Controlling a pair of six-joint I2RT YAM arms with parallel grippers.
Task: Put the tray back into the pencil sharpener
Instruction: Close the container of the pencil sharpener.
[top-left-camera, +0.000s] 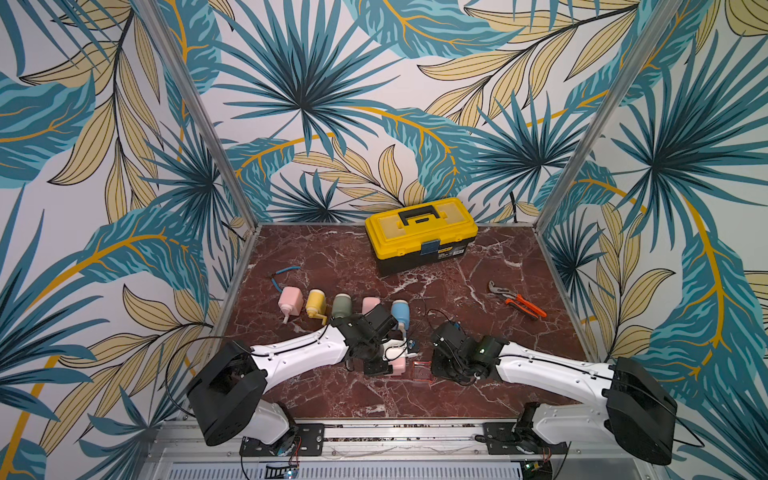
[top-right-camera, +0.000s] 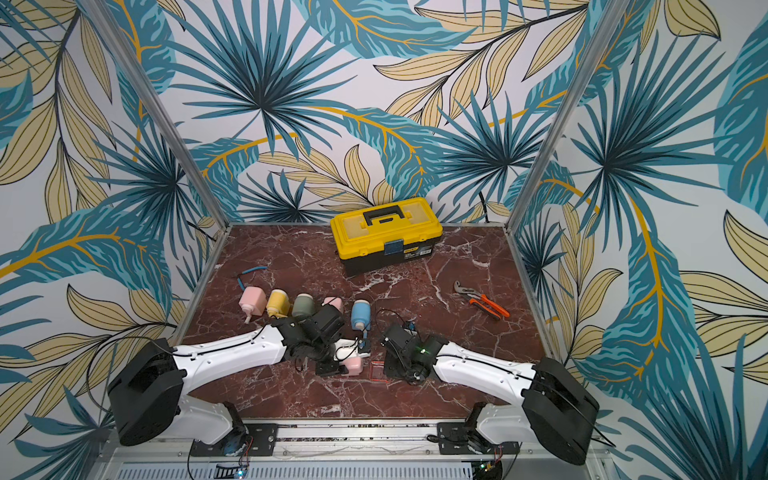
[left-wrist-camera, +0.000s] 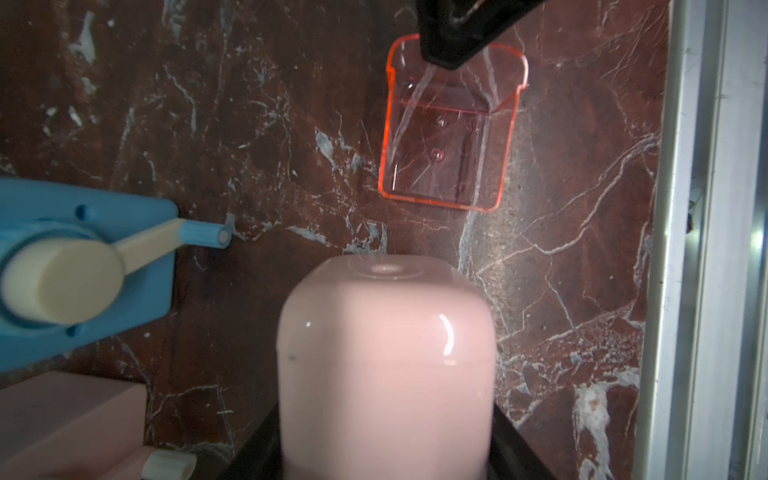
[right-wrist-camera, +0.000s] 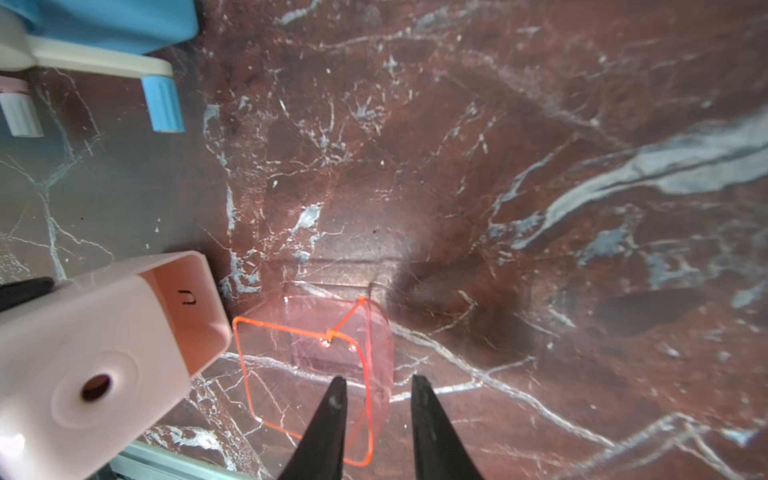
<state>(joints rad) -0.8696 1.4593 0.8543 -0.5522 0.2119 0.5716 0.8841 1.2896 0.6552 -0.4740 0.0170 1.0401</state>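
The left hand clamped the pale pink plastic pencil sharpener; the right hand, narrowly open, straddled one wall of the clear orange tray.

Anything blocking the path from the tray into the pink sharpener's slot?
Nothing visible. The tray lies on the bare marble table close beside the pink pencil sharpener, whose open slot is turned toward it.

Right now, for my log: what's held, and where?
Left gripper clamps the pink sharpener by its sides; right gripper, open, straddles one wall of the tray.
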